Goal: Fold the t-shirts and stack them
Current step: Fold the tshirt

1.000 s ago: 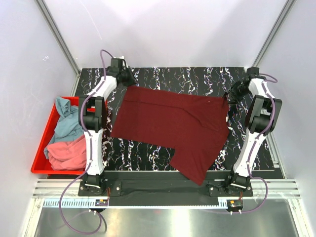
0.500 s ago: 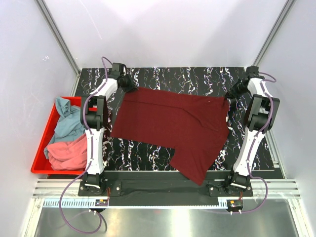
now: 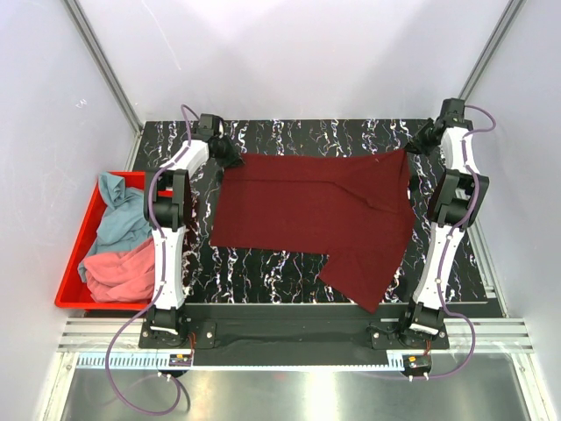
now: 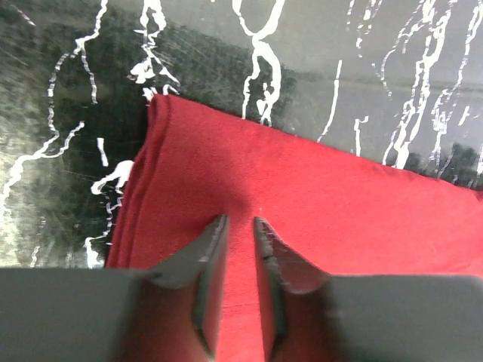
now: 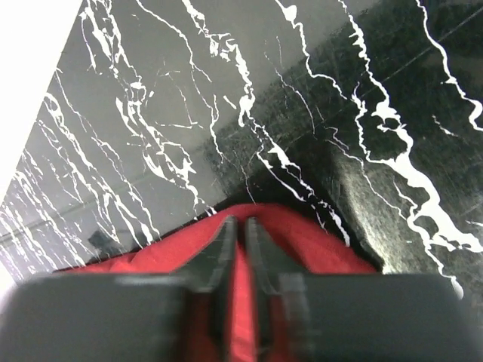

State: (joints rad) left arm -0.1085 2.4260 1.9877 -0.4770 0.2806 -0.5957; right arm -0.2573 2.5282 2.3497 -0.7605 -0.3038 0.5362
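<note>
Left to right:

- Red bin (image 3: 72, 267) sits off the table's left edge. Teal shirt (image 3: 116, 217) is crumpled in the far half, pink shirt (image 3: 118, 274) is crumpled in the near half, and the two touch.
- Left gripper (image 3: 230, 159) is at the far-left corner of the maroon shirt (image 3: 320, 210). In the wrist view its fingers (image 4: 210, 253) are nearly together, with a thin slit between them and red cloth in the slit. It reads as slightly open on the shirt just inside the corner hem. The corner lies flat on the table (image 3: 289, 136).
- The maroon shirt is spread across the middle of the black marbled table. Its far edge runs roughly straight between the two grippers. The near-right part tapers into a flap that reaches the table's near edge. A diagonal crease shows right of centre.
- Right gripper (image 3: 410, 147) is at the shirt's far-right corner. In the wrist view its fingers (image 5: 223, 243) are pressed together on a small raised bunch of red cloth, with bare table beyond the tips.
</note>
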